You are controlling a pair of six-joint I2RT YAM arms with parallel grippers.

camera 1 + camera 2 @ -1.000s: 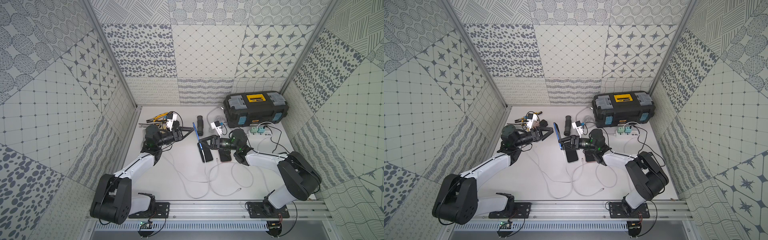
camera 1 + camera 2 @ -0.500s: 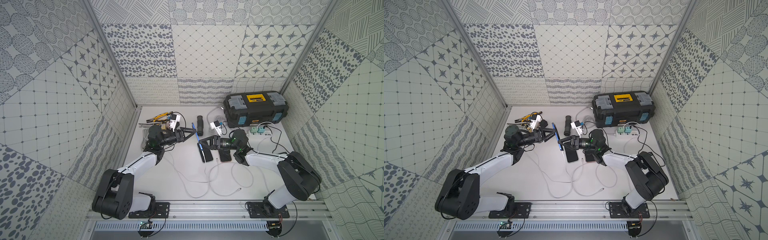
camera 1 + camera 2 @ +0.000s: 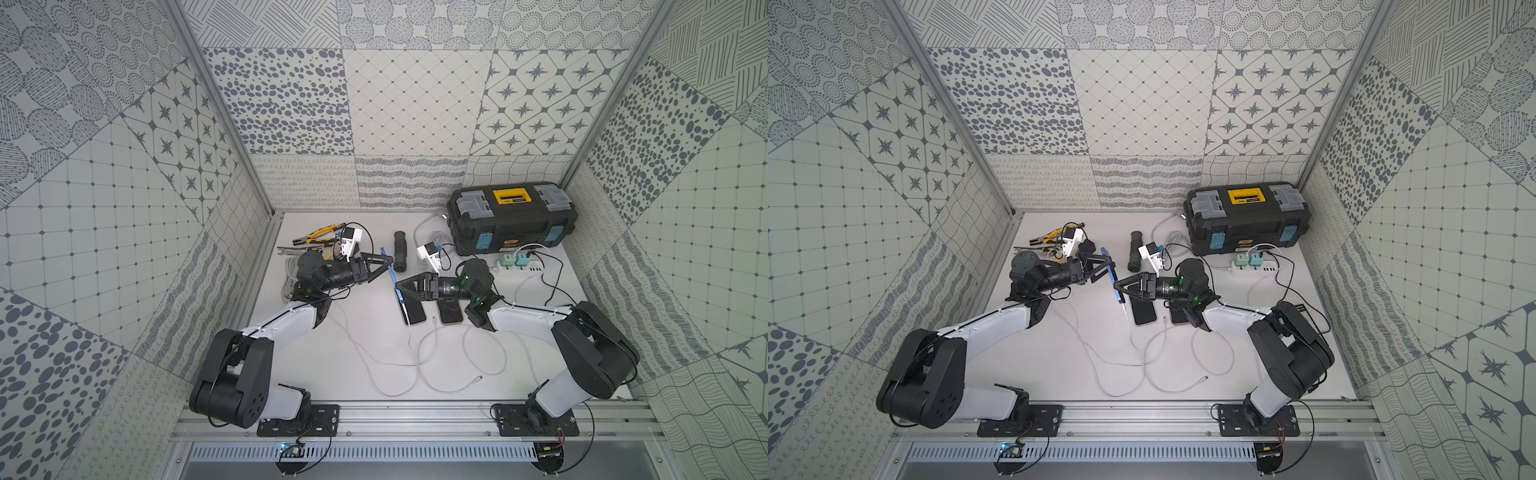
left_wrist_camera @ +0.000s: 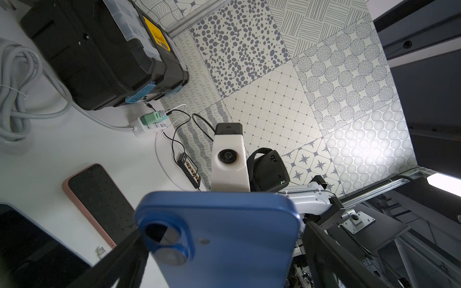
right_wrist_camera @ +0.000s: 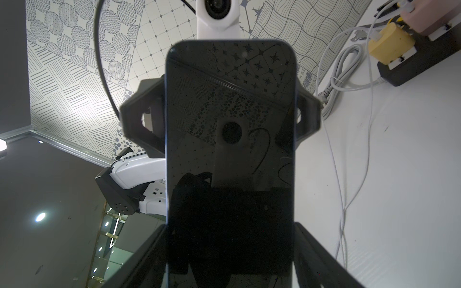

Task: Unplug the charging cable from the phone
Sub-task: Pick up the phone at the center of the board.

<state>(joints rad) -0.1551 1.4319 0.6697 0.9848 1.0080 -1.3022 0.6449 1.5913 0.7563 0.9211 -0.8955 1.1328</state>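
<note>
A blue phone (image 3: 393, 275) (image 3: 1112, 274) stands on edge above the table, with my right gripper (image 3: 398, 287) (image 5: 230, 232) shut across its lower half. Its dark screen (image 5: 230, 139) faces the right wrist camera. The white charging cable (image 3: 409, 328) (image 3: 1130, 328) hangs from the phone's lower end and loops over the table; its plug is hidden in both wrist views. My left gripper (image 3: 386, 266) (image 4: 222, 249) is open, its jaws straddling the phone's upper end. The blue back and camera bump (image 4: 164, 239) fill the space between them, with a gap on one side.
A black phone (image 3: 414, 312) and a pink-cased phone (image 3: 450, 312) lie flat under the right gripper. A black toolbox (image 3: 513, 218) and a power strip (image 3: 519, 266) stand at the back right. A black cylinder (image 3: 400, 251) and pliers (image 3: 320, 235) lie behind. A loose cable end (image 3: 478, 378) rests near the front.
My left gripper has moved right, from beside the phone to around its upper end, staying open. The right gripper and the phone have shifted slightly left.
</note>
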